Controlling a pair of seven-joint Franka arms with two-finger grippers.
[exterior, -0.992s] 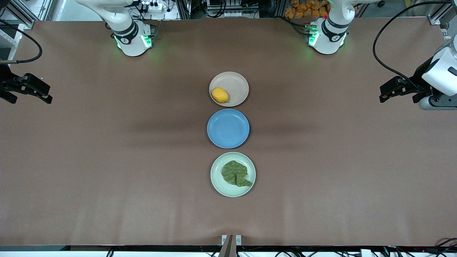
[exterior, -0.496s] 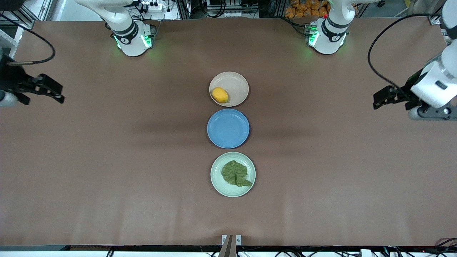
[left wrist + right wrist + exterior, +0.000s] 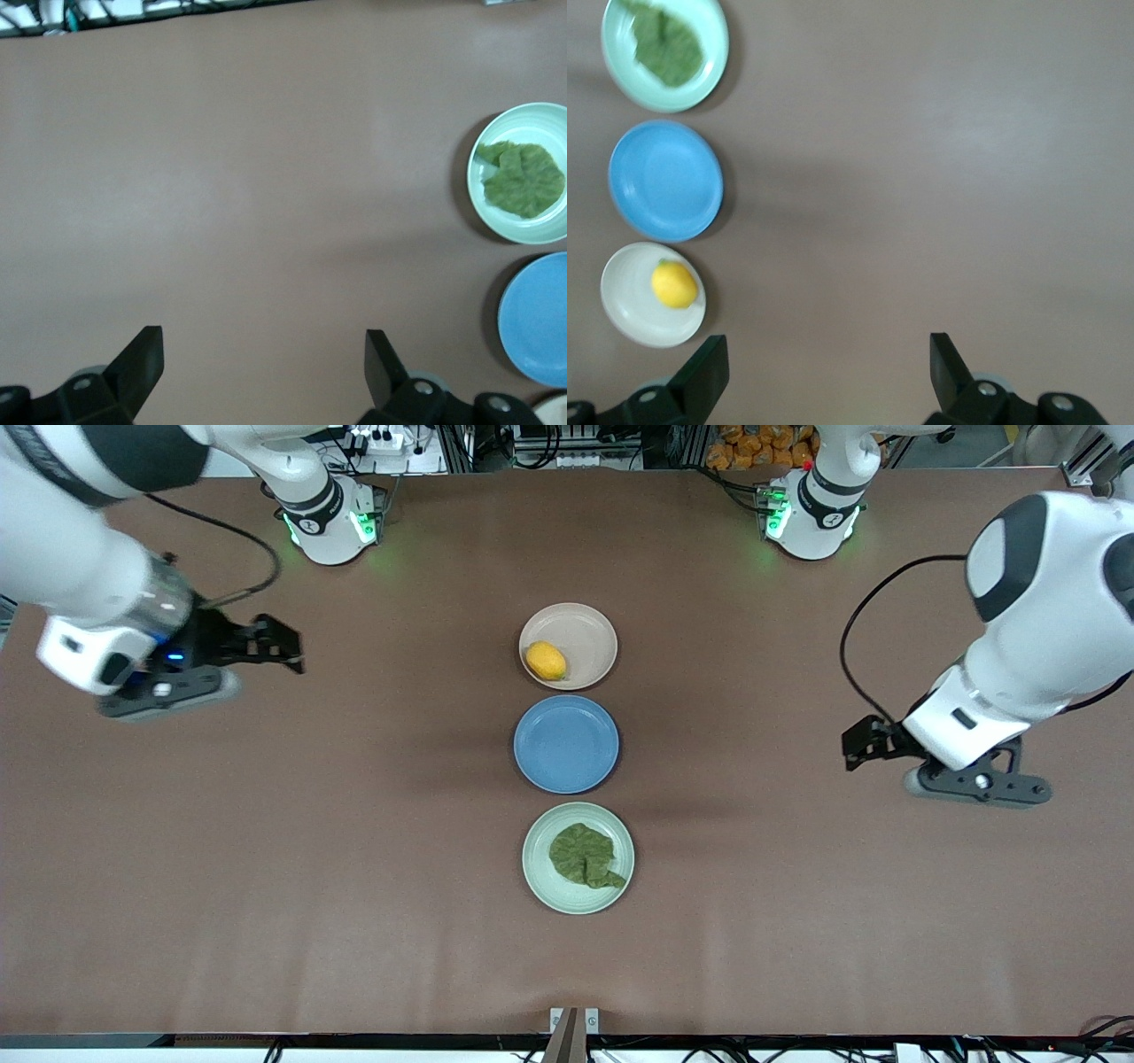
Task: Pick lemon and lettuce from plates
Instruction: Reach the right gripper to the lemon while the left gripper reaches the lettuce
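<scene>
While the right gripper (image 3: 288, 646) and left gripper (image 3: 858, 744) hover wide-fingered over bare table well apart from the plates (image 3: 568, 646), the lemon (image 3: 546, 661) lies long axis slanted, the lettuce (image 3: 585, 856) flat

**Count on the desk**

Three plates: one beige-pink plate (image 3: 585, 627), one blue plate (image 3: 566, 744), one mint green plate (image 3: 539, 868). One lemon (image 3: 546, 661). One lettuce (image 3: 583, 856) leaf. Two arms, each with one end effector: left end effector (image 3: 858, 744), right end effector (image 3: 285, 643).

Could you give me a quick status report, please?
Both claws open over bare table: left, right. Lemon on beige plate, lettuce on mint plate. Nothing blocking.
</scene>
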